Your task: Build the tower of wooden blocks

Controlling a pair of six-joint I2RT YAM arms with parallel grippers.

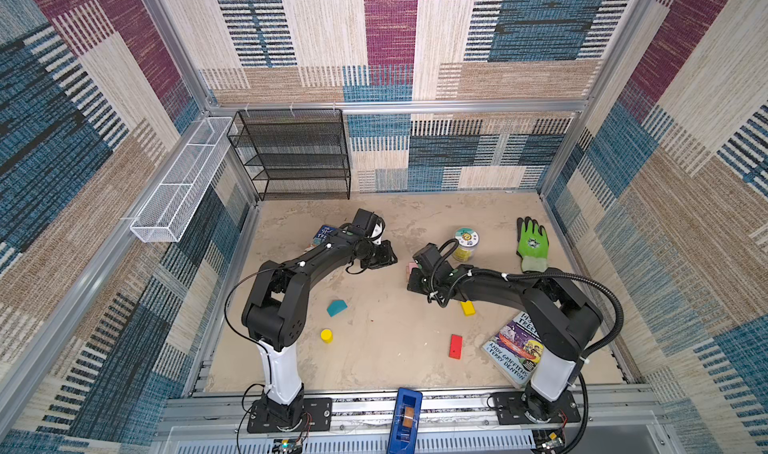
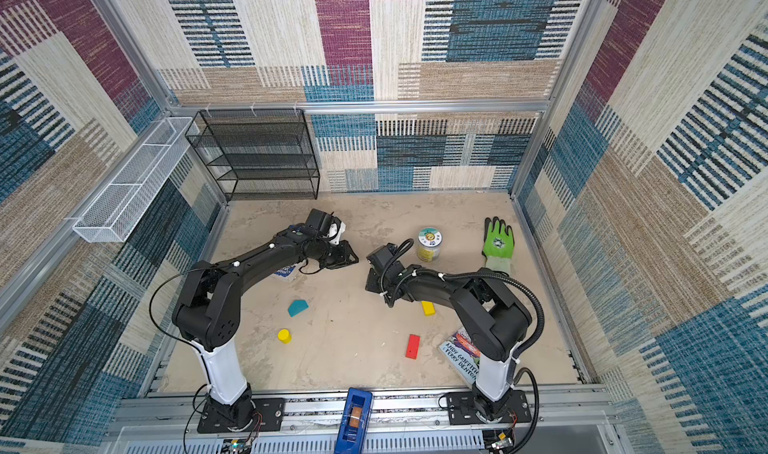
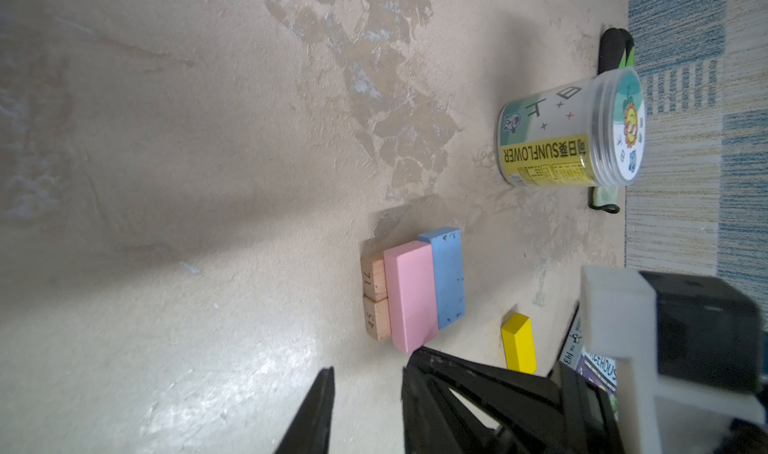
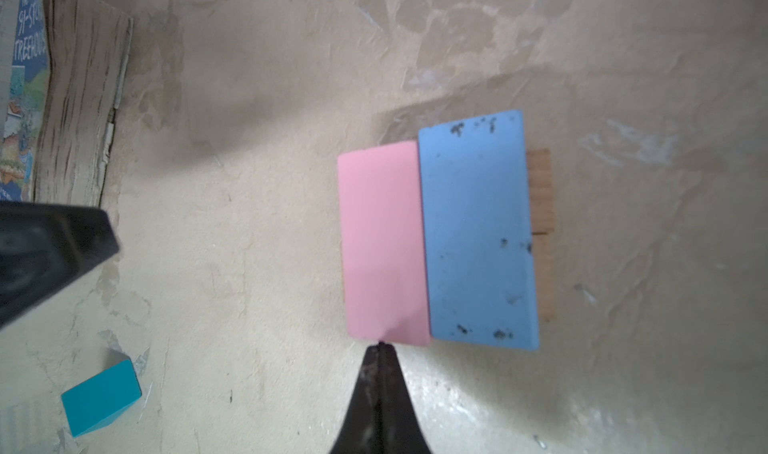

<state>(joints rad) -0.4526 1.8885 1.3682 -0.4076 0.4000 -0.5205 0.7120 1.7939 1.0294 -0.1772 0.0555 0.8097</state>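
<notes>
Robot lab cell: aluminium frame point(image 1: 395, 106), carpet-patterned walls point(image 1: 390, 24)

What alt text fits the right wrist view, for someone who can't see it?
A pink block and a light blue block lie side by side on plain wood blocks, with the shut right gripper pointing at the pink block's end. A teal piece and a paperback book lie farther off.

pink blk point(image 4: 382, 240); lt-blue blk point(image 4: 478, 227) dark specks; teal pc point(image 1: 336, 308); yellow cyl point(image 1: 326, 335); red blk point(image 1: 456, 346); green glove point(image 1: 532, 240)
</notes>
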